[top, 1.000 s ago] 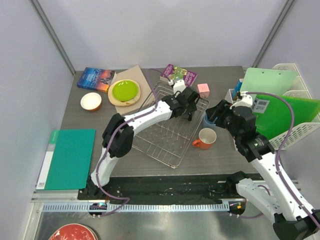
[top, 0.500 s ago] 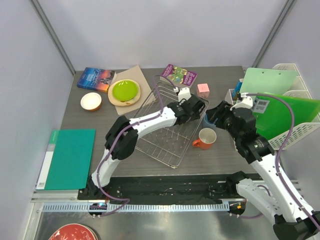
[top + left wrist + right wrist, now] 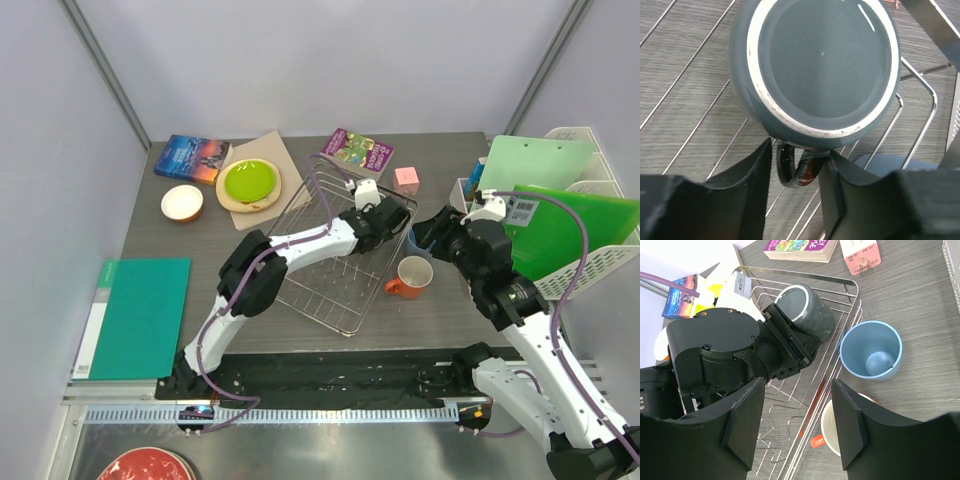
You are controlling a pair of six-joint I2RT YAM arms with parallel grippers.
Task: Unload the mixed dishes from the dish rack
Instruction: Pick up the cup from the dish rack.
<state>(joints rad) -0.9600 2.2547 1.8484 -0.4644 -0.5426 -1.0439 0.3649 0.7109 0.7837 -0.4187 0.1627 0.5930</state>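
The silver wire dish rack [image 3: 330, 278] lies mid-table. A dark grey mug [image 3: 820, 65] rests in its far right corner, base toward the left wrist camera; it also shows in the right wrist view [image 3: 807, 310]. My left gripper [image 3: 385, 222] [image 3: 797, 155] is open, its fingers on either side of the mug's handle. My right gripper [image 3: 432, 228] [image 3: 796, 407] is open and empty above the rack's right edge. The light blue mug [image 3: 871, 350] and the orange mug [image 3: 412, 275] stand on the table beside the rack. The lime green plate [image 3: 250, 181] lies on the beige plate [image 3: 236, 203]; the small white bowl [image 3: 182, 202] sits left of them.
Two books [image 3: 192, 158] [image 3: 358, 150] and a pink box [image 3: 406, 179] lie at the back. A teal board [image 3: 140, 315] is at the left. A white basket [image 3: 598, 262] with green folders stands at the right. A red bowl [image 3: 145, 468] sits at the near edge.
My left gripper has moved lower into the rack's far right corner, closing in on the dark grey mug's handle. The right arm has barely moved.
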